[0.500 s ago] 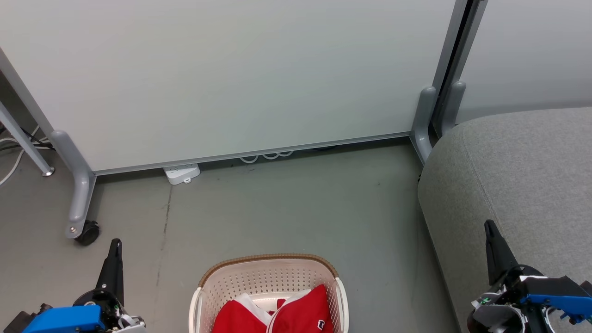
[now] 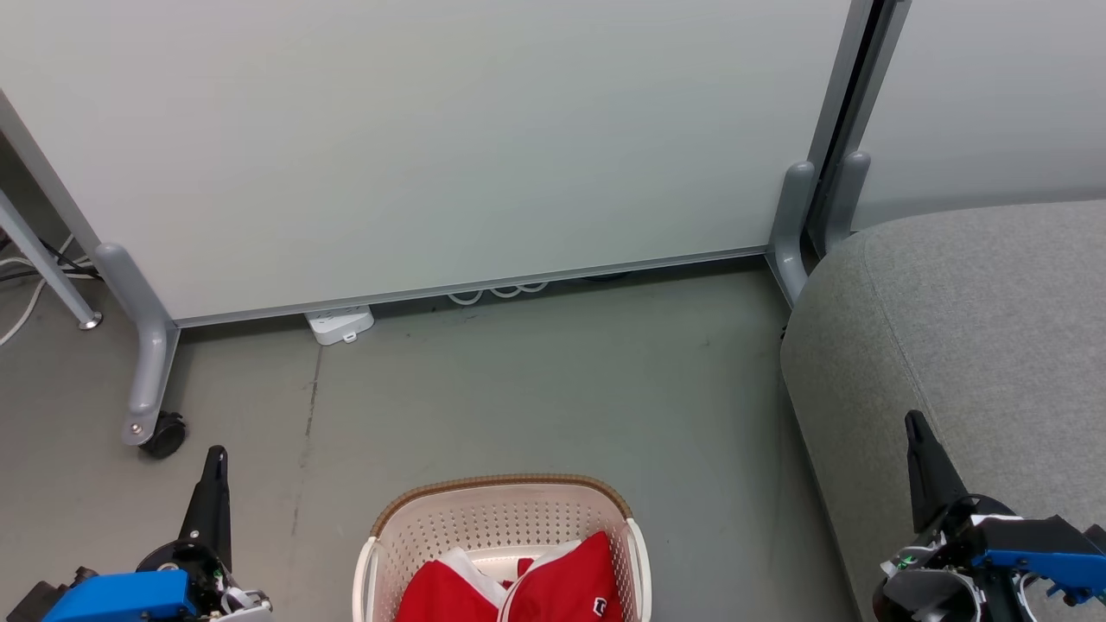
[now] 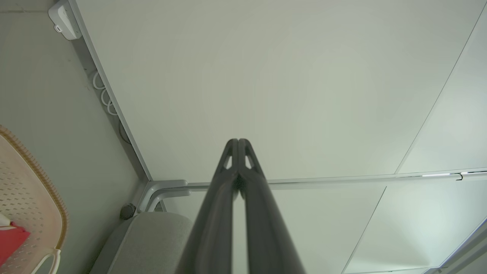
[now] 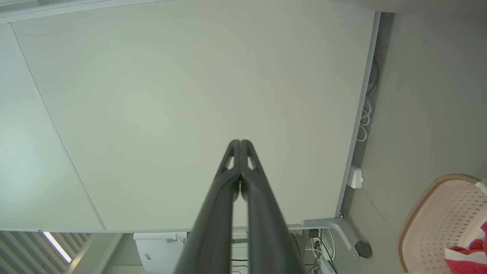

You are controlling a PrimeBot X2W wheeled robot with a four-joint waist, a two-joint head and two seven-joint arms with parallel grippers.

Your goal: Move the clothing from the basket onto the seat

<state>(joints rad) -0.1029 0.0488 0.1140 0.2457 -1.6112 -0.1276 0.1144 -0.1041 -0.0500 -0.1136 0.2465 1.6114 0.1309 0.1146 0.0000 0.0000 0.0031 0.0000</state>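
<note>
Held left gripper (image 2: 215, 462) lower left and right gripper (image 2: 916, 432) lower right, jaws together and empty, flanking bottom-centre laundry basket (image 2: 501, 480) of red clothing (image 2: 553, 579), seemingly readied for reaching in.

Red clothing (image 2: 536, 587) with white panels and dark-and-white logo patch (image 2: 599, 607), cream-white basket (image 2: 501, 518) with dotted walls and brown woven-look rim, grey fabric seat (image 2: 976, 320) at 3 o'clock, pale grey partitions (image 2: 432, 147), grey-green floor (image 2: 536, 380), white power strip (image 2: 340, 324), left gripper (image 2: 216, 453) and right gripper (image 2: 912, 421) dark-fingered with blue housings

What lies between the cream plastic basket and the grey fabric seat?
Bare grey floor in the head view; the basket and the seat stand apart.
</note>
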